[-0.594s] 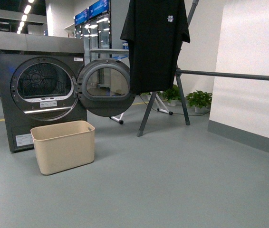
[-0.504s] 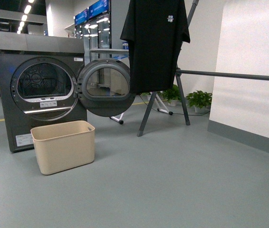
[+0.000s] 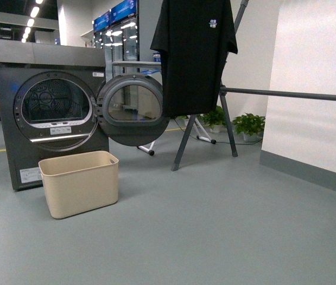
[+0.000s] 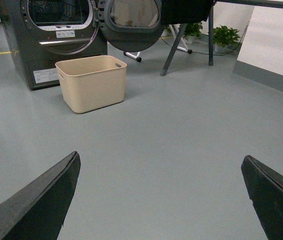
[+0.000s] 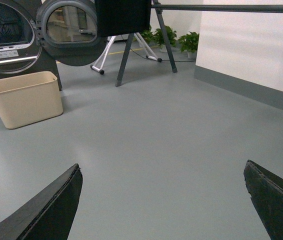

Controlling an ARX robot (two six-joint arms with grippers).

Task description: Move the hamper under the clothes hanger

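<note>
Front view gives us the hamper [image 3: 79, 183] in the lower left of the frame, standing upright on the grey floor [image 3: 215, 231], just in front of the dryer [image 3: 13, 119]. The round door [image 3: 131, 110] of the dryer is swung open toward the middle of the frame, above and behind the right side of the hamper. The hanger [image 3: 287, 94] is further right. Its legs stand in the middle of the frame, and its long bar runs to the right edge, in front of the white wall [image 3: 322, 59]. A black shirt [image 3: 193, 56] hangs from it at the top centre and covers a part of the door's edge. The hamper is well apart from the hanger's legs and is not under the bar. Some green plants [image 3: 248, 124] stand on the floor behind the legs.

In the left wrist view the left gripper [image 4: 160, 162] has its jaws spread wide, with only bare floor between them, and the hamper is far ahead of it. In the right wrist view the right gripper [image 5: 161, 170] is the same: jaws wide apart, holding nothing, the hamper far ahead beside the dryer.
</note>
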